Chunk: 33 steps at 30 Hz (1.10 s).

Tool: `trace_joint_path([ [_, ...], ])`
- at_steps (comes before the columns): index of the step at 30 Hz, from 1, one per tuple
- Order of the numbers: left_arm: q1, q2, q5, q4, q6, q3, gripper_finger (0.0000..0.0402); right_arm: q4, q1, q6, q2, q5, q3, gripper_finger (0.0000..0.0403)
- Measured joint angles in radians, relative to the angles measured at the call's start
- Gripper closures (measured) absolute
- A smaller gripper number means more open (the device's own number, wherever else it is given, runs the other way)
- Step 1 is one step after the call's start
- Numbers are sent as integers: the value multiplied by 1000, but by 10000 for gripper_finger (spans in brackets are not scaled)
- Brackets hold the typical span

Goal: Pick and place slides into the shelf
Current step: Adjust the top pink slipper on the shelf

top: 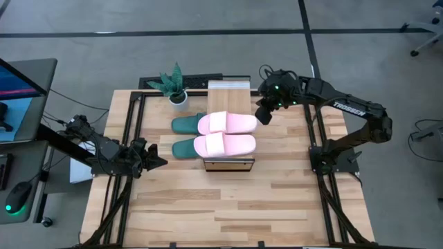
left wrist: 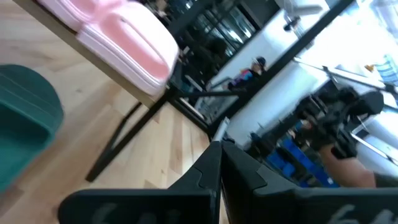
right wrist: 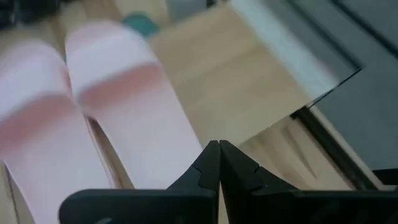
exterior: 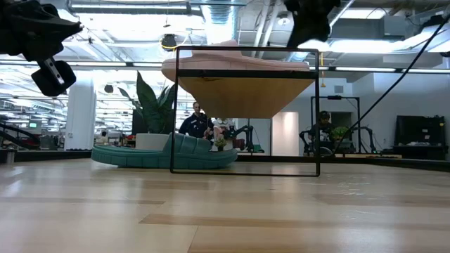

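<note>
Two pale pink slides [top: 227, 123] [top: 225, 144] lie side by side on the shelf's [top: 230, 90] light wood top. Two dark green slides [top: 187, 124] [top: 183, 148] rest on the table under the shelf, their ends sticking out to its left. In the low view one green slide [exterior: 165, 151] lies flat, reaching out past the shelf's dark left leg. My right gripper [top: 261, 117] hangs shut above the shelf's right edge, just past the pink slides [right wrist: 124, 112], and points down at a slant. My left gripper [top: 163, 162] is shut and level over the table's left part, left of the green slides [left wrist: 25, 118].
A small potted plant [top: 176, 86] stands at the table's far side, left of the shelf. Dark frame rails [top: 135, 117] [top: 315, 131] run along the table's left and right sides. People [exterior: 197, 123] show in the room beyond. Bare wood [top: 235, 207] lies toward the near edge.
</note>
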Motion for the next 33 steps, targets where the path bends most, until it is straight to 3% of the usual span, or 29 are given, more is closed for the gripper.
trace_joint_path([
  [10,0,0,-76,112,90,0,401,254,-181,-104,-139,-216,-292,403],
  [17,0,0,-108,141,127,0,401,340,-198,-92,-183,-226,-438,403],
  [33,0,0,-116,134,127,0,401,435,-138,-84,-32,-227,-454,403],
])
